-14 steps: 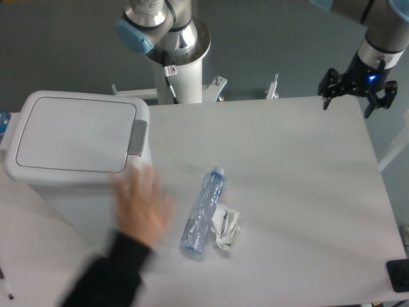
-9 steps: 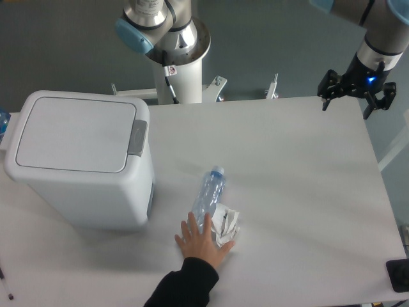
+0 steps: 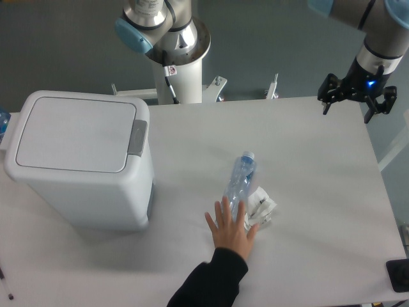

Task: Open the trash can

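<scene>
The trash can (image 3: 80, 160) is a large white bin on the left of the table. Its flat lid is shut and the grey push-button tab (image 3: 137, 137) sits on its right rim. My gripper (image 3: 358, 105) hangs over the table's far right corner, far from the bin. Its black fingers (image 3: 327, 101) are spread apart and hold nothing.
A person's hand (image 3: 231, 229) in a dark sleeve rests on a clear plastic bottle (image 3: 240, 179) and a crumpled paper (image 3: 261, 208) mid-table. The arm's base (image 3: 179, 57) stands behind the table. A black object (image 3: 399, 275) sits at the front right edge.
The hand has swept from beside the bin to the middle, pushing the bottle and crumpled paper to the right. My gripper and the bin have stayed where they were.
</scene>
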Controlling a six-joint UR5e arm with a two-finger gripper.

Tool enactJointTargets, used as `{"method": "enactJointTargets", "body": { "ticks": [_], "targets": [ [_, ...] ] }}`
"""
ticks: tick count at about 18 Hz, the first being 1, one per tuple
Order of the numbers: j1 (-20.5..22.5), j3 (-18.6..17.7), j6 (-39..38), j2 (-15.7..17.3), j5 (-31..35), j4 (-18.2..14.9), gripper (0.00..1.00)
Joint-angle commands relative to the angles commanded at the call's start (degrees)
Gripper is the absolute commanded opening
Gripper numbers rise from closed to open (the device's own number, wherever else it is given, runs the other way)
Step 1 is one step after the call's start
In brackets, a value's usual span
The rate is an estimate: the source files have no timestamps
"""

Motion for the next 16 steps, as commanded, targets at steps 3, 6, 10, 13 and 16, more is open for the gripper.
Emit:
{"method": "enactJointTargets", "body": {
  "ticks": [3, 6, 10, 13, 16],
  "targets": [
    [0.1, 0.2, -4.6, 0.5, -1.9, -0.1, 1.00],
    [-0.4, 0.2, -12.2, 2.0, -9.2, -0.2, 1.00],
    [-2.4, 0.1, -20.6, 4.6, -16.2, 0.0, 1.00],
    [-6.2, 0.0, -23.8, 6.2, -16.4, -0.2, 1.00],
    [-9.9, -0.6, -29.9, 7.2, -16.3, 0.0, 1.00]
  ]
}}
